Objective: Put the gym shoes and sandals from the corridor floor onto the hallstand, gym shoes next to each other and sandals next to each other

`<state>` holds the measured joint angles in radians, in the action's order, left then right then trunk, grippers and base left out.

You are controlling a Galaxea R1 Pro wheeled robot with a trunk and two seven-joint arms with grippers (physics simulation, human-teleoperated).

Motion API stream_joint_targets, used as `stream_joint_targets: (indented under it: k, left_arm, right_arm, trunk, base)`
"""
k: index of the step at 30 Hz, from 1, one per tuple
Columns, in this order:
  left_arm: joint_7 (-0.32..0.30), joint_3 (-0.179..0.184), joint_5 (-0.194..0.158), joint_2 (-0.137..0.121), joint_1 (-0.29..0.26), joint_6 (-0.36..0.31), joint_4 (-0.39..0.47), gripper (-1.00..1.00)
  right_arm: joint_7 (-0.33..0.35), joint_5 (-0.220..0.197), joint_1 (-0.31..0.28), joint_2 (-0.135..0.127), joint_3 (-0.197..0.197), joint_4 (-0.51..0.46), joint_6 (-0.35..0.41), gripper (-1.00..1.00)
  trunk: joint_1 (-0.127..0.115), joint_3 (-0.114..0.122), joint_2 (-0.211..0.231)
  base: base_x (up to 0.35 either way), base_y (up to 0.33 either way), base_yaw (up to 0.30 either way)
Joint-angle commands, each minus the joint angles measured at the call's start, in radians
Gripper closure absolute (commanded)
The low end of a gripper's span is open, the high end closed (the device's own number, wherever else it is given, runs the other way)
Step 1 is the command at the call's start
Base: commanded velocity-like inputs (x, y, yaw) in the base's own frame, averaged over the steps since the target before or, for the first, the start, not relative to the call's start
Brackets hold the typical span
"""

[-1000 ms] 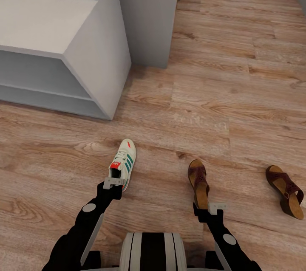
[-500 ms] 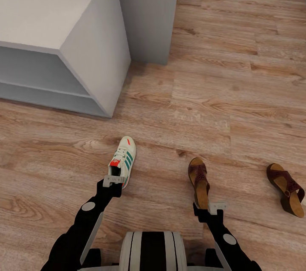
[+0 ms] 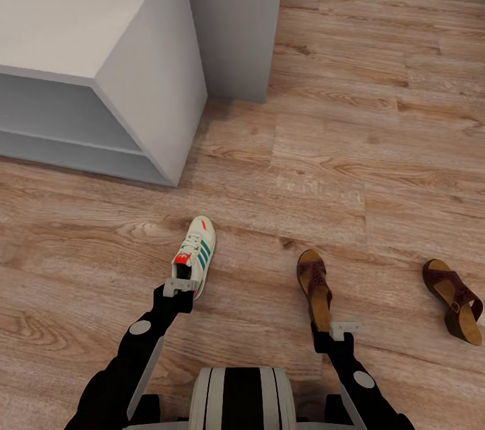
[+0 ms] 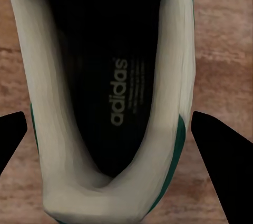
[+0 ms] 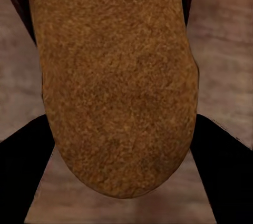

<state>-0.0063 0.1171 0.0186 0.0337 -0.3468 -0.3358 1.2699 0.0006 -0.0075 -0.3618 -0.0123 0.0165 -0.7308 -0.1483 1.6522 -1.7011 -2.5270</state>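
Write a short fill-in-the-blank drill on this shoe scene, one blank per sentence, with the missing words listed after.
1. The left gripper is at the heel of a white ____ with green stripes.
2. The right gripper is at the heel of the near sandal, whose insole is tan-____.
3. The far sandal lies on the corridor ____, off to the robot's right.
4. The word printed inside the gym shoe reads ____.

Missing words: sneaker; brown; floor; adidas

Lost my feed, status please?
Left gripper open over gym shoe heel. Right gripper closed on sandal heel. Second sandal on floor. Nothing blocking.
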Motion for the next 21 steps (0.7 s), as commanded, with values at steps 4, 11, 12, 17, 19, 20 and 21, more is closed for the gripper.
stream_joint_targets:
  k: [4, 11, 12, 17, 19, 20, 21]
  left_arm:
    - [-0.001, 0.0, 0.001, 0.0, 0.0, -0.005, -0.04, 1.0]
    - [-0.001, 0.0, 0.001, 0.0, 0.0, -0.005, -0.04, 1.0]
    - [-0.001, 0.0, 0.001, 0.0, 0.0, -0.005, -0.04, 1.0]
    - [-0.002, 0.001, 0.001, 0.0, 0.0, -0.006, -0.04, 1.0]
    - [-0.001, 0.001, 0.001, 0.001, 0.0, -0.006, -0.04, 1.0]
    - [-0.001, 0.001, 0.001, 0.001, 0.0, -0.006, -0.04, 1.0]
    - [0.0, 0.001, 0.001, 0.001, 0.0, -0.006, -0.04, 1.0]
  right_arm:
    - [0.001, -0.003, 0.0, 0.0, 0.0, 0.001, -0.003, 1.0]
    - [0.002, -0.003, 0.0, -0.001, 0.0, 0.001, -0.003, 1.0]
    - [0.002, -0.002, 0.0, -0.001, 0.0, 0.001, -0.003, 1.0]
    - [0.002, -0.002, 0.0, -0.001, 0.0, 0.0, -0.003, 1.0]
    - [0.002, -0.002, 0.0, -0.001, 0.0, 0.0, -0.003, 1.0]
    - [0.002, -0.002, 0.0, -0.001, 0.0, -0.001, -0.003, 1.0]
    - [0.002, -0.002, 0.0, -0.001, 0.0, -0.001, -0.003, 1.0]
  trunk:
    - [0.0, 0.0, 0.0]
    - [0.0, 0.0, 0.0]
    - [0.0, 0.0, 0.0]
    - [0.0, 0.0, 0.0]
    - [0.0, 0.0, 0.0]
    - [0.0, 0.0, 0.0]
    - [0.0, 0.0, 0.0]
  base:
    - [0.0, 0.0, 0.0]
    - [0.0, 0.0, 0.0]
    - [0.0, 0.0, 0.0]
    - [0.0, 0.0, 0.0]
    - [0.0, 0.0, 0.0]
    - [0.0, 0.0, 0.0]
    - [0.0, 0.0, 0.0]
